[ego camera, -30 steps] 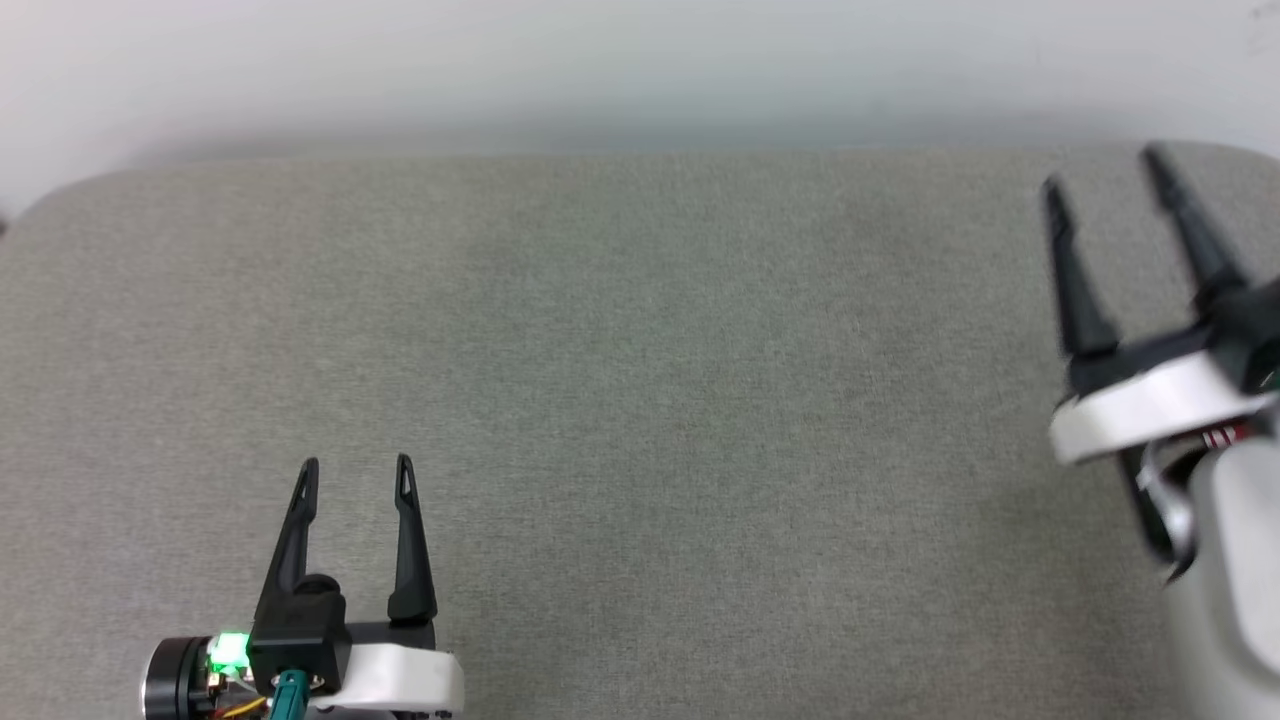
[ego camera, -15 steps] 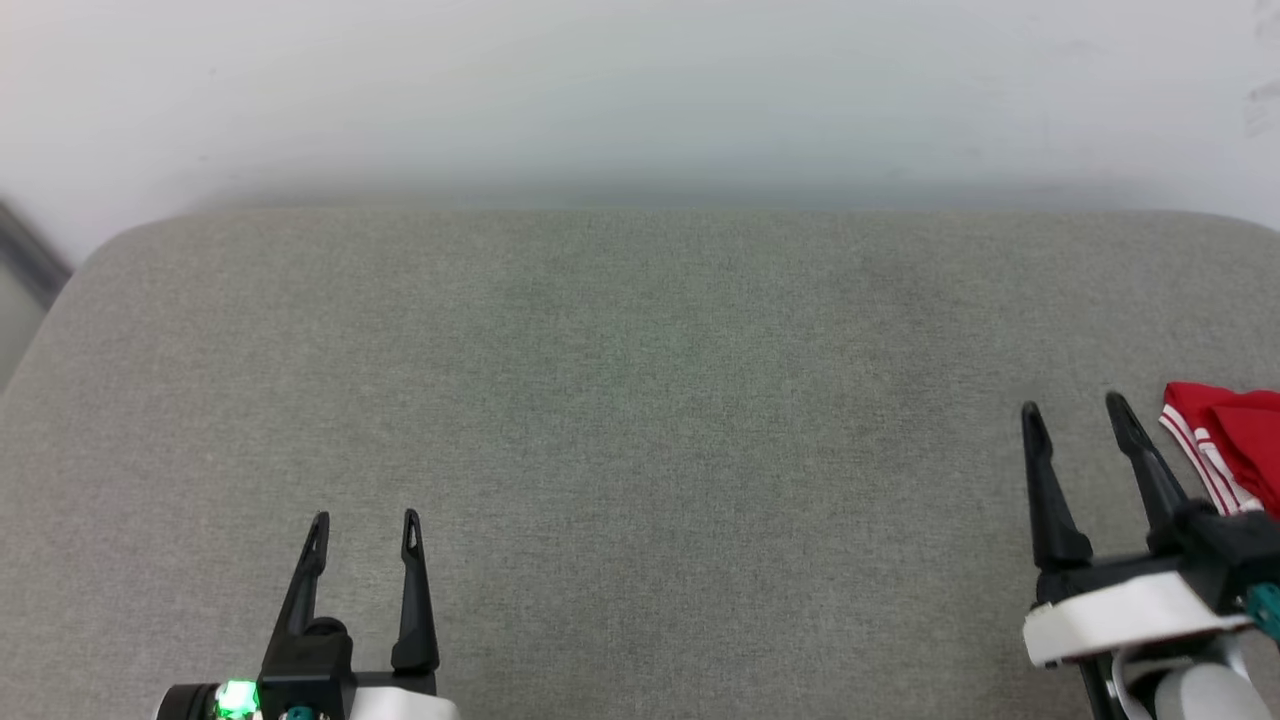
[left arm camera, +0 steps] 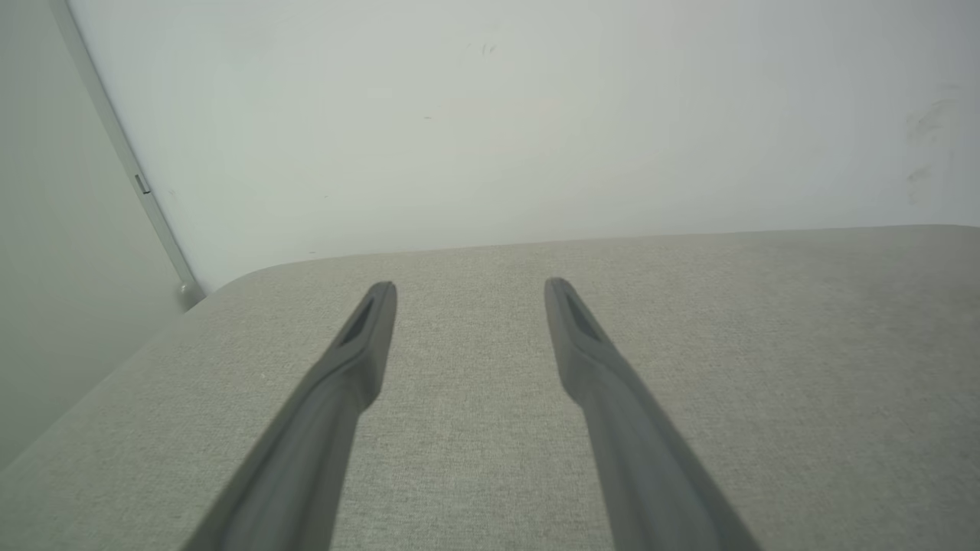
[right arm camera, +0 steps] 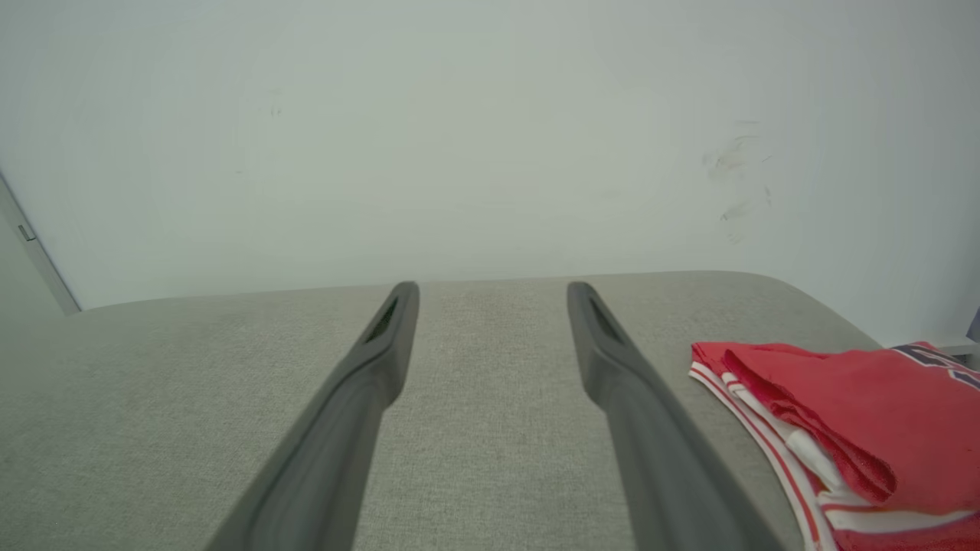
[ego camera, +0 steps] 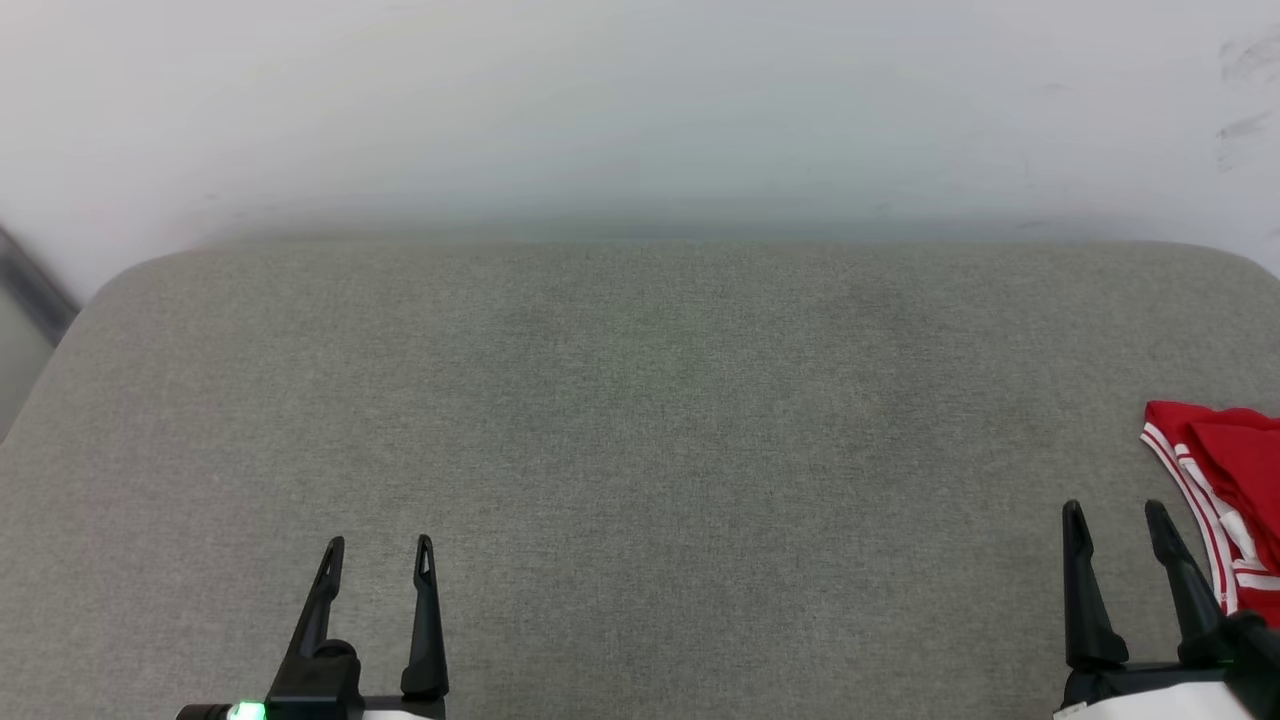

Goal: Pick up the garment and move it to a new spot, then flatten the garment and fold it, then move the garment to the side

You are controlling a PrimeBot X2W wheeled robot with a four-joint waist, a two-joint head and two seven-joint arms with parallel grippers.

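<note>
The garment (ego camera: 1228, 490), red with red-and-white striped trim, lies folded at the far right of the grey cushioned surface (ego camera: 640, 430); in the right wrist view the garment (right arm camera: 850, 428) sits to the right of my fingers. My right gripper (ego camera: 1116, 512) stands open just left of the garment, apart from it, with nothing between its fingers. At the lower left, my left gripper (ego camera: 380, 545) is also open and empty over bare fabric. In the left wrist view the left gripper (left arm camera: 468, 285) points toward the back wall.
A pale wall (ego camera: 640, 110) rises right behind the cushion's rounded back edge. A grey strip (left arm camera: 122, 161) runs down the wall at the left corner. The cushion's left edge (ego camera: 40, 360) curves away.
The head camera has tilted, shifting the whole picture down and bringing the garment into sight. My right gripper has drawn back from the far right toward the near edge, beside the garment.
</note>
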